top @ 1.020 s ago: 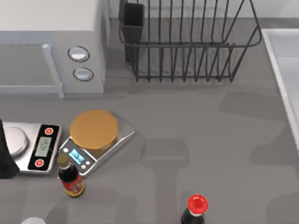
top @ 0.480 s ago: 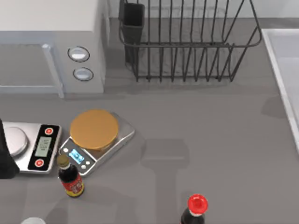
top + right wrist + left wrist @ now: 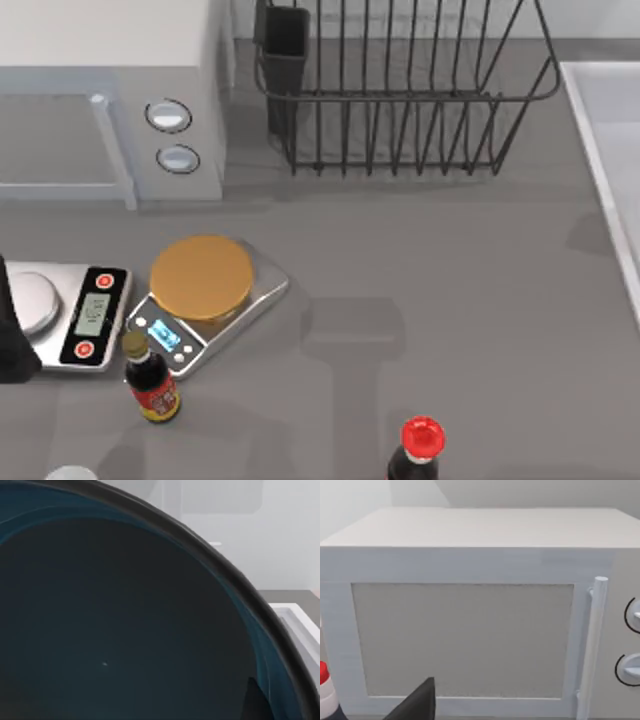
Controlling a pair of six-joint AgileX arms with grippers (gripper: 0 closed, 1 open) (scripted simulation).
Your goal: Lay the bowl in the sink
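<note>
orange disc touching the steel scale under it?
Touching. The top view shows the orange disc lying flat on the steel scale, covering its platform, with no gap or shadow ring between them.

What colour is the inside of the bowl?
Dark, nearly black, with teal-blue near the rim; the bowl shows best in the right wrist view.

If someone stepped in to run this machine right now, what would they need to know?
Right claw: its wrist view looks straight into the bowl, very close; I cannot tell whether its fingers are shut.
Left arm: parked, its camera facing the microwave.
The sink is at the table's right edge, and its pale rim sits just past the bowl.
Done: bowl brought near the sink.
Left: lay it in and let go.
</note>
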